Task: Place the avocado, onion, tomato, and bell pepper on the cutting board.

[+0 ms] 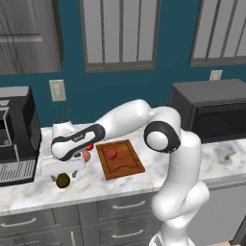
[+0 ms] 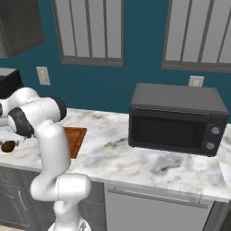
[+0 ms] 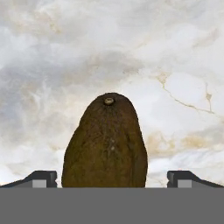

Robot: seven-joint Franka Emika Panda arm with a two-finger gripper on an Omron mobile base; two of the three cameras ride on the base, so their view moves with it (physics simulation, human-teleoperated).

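I have the gripper (image 3: 112,179) low over the marble counter (image 3: 175,52), jaws spread wide apart with nothing clamped. In the hand view the avocado (image 3: 105,142) sits right between the two fingertips (image 3: 41,178), one tip well off each side of it, its stem end pointing away from the tool. I cannot tell whether the fingers touch it; there looks to be a gap on both sides.

From the left base view the hand hangs just above the avocado (image 1: 63,180), which lies on the counter near the front edge. The onion (image 1: 86,155) peeks out from behind the forearm, just beyond the hand, and a bit of the tomato (image 1: 90,147) shows behind it, both off the board. The board (image 1: 120,159) lies further along beside the tool, toward the arm's base, and the pepper (image 1: 111,153) rests on it.

From the right base view the avocado (image 2: 8,146) lies at the far left, and a corner of the board (image 2: 75,140) shows past the arm
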